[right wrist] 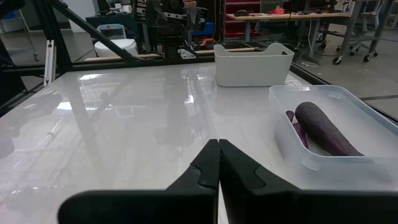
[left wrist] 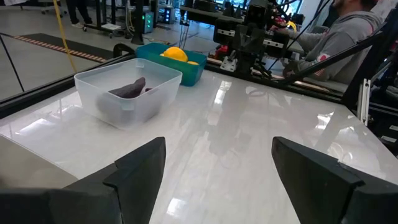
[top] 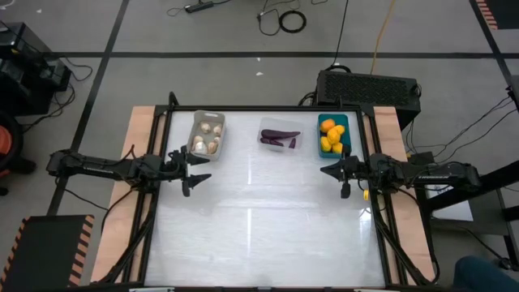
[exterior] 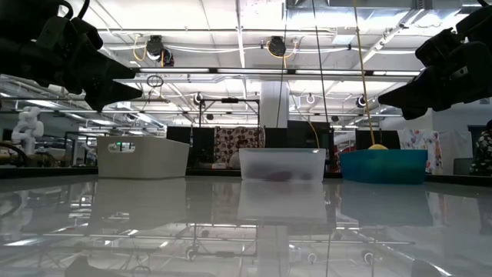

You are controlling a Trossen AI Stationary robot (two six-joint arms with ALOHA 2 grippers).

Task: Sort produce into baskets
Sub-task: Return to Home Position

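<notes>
Three baskets stand in a row at the table's far edge. The light grey basket [top: 207,133] holds whitish mushrooms [top: 208,138]. The clear basket [top: 280,135] holds dark purple eggplants [top: 281,137]. The teal basket [top: 333,135] holds yellow-orange fruits [top: 332,136]. My left gripper [top: 197,171] hovers open at the table's left side, nothing between its fingers [left wrist: 140,171]. My right gripper [top: 331,171] hovers shut at the right side, its fingertips [right wrist: 218,163] together and holding nothing. Both point level toward the table's middle.
A black vented box [top: 369,86] sits beyond the table's far right corner. The white tabletop [top: 268,219] stretches bare between the arms and toward the near edge. A person in a grey sleeve [left wrist: 354,37] sits beyond the table's right side.
</notes>
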